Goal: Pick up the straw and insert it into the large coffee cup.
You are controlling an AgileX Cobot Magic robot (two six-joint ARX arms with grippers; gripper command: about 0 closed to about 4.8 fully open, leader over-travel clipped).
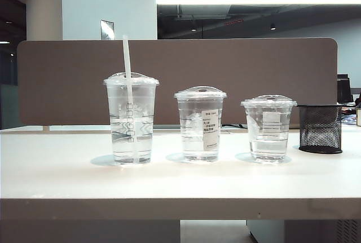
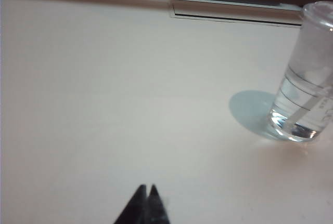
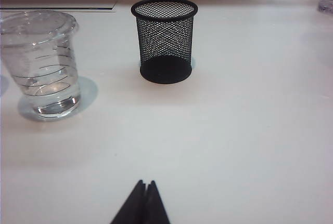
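Already the straw (image 1: 128,85) stood in the large coffee cup (image 1: 131,120); my left gripper (image 2: 146,188) and right gripper (image 3: 145,183) hung pressed together, empty, at six o'clock from the cups.

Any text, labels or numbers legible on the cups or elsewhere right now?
None can be read.
Large cup: faint printed boxes, too blurred.
Middle cup's white sticker: printed lines, too small.
Small cup: pale label patch, nothing legible.
Mesh holder: no text.
Both grippers, left and right, shut over bare table.
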